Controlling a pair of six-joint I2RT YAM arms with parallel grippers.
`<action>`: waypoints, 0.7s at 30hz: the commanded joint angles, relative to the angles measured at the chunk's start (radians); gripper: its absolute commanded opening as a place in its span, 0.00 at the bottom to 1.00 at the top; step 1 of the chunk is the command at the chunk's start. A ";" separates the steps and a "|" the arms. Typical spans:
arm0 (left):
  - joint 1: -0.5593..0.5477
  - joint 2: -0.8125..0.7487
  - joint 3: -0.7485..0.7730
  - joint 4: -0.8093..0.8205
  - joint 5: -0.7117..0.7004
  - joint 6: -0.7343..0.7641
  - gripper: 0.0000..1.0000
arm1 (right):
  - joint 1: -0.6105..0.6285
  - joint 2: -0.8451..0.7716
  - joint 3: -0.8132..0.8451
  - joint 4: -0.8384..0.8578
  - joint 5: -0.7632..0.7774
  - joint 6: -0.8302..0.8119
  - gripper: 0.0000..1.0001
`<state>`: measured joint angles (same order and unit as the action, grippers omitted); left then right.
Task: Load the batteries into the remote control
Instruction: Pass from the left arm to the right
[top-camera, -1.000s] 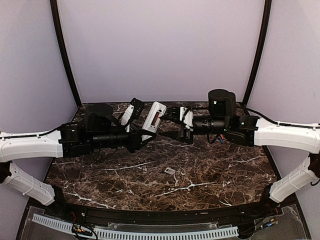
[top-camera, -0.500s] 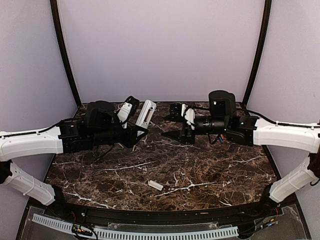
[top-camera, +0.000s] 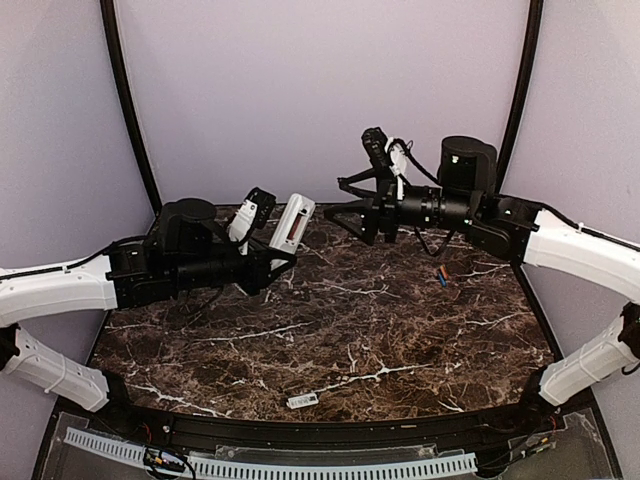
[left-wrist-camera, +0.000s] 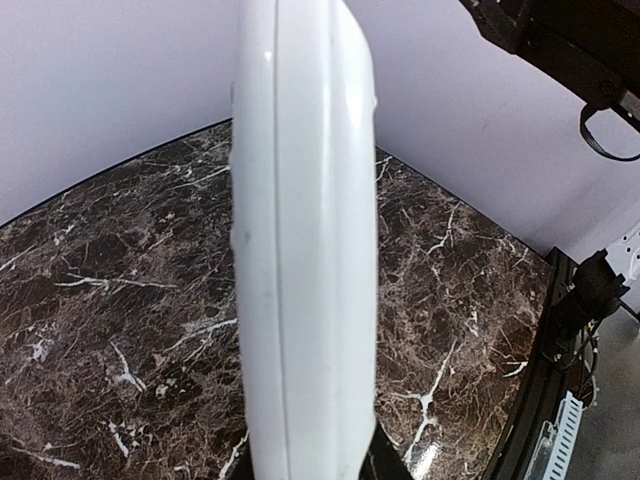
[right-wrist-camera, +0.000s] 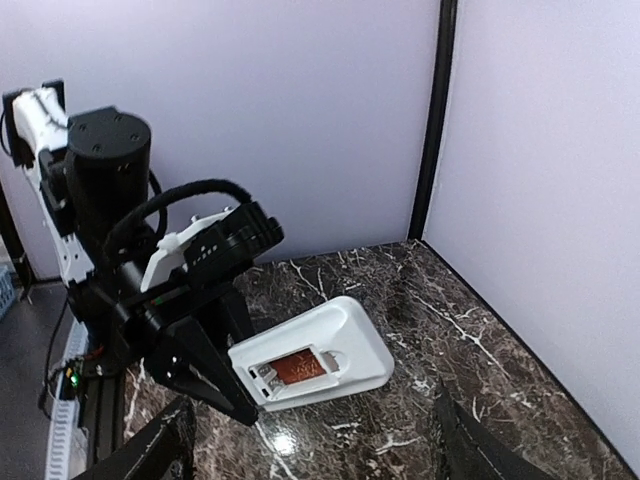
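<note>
Right gripper (top-camera: 342, 198): spread, empty, lifting clear of remote control (top-camera: 291, 222)
Left gripper (top-camera: 272, 262): clamping remote control
Progress: orange-red battery (right-wrist-camera: 297, 367) sitting inside it

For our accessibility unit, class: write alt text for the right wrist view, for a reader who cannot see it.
The left hand holds the white remote control above the dark marble table, its battery bay open with an orange-red patch showing inside. The right hand's own fingers sit spread and empty at the bottom edge.
</note>
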<state>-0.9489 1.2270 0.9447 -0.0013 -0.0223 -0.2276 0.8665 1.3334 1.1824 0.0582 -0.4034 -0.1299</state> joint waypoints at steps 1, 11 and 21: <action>0.002 -0.046 -0.033 0.090 0.074 0.022 0.00 | -0.006 0.053 0.062 -0.048 0.057 0.320 0.75; 0.001 -0.052 -0.065 0.216 0.113 -0.031 0.00 | 0.112 0.160 0.092 0.030 0.220 0.593 0.75; -0.002 -0.028 -0.073 0.204 -0.011 -0.053 0.00 | 0.190 0.233 0.110 0.135 0.347 0.731 0.71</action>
<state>-0.9489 1.2083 0.8890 0.1776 0.0166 -0.2695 1.0393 1.5440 1.2518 0.1200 -0.1596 0.5144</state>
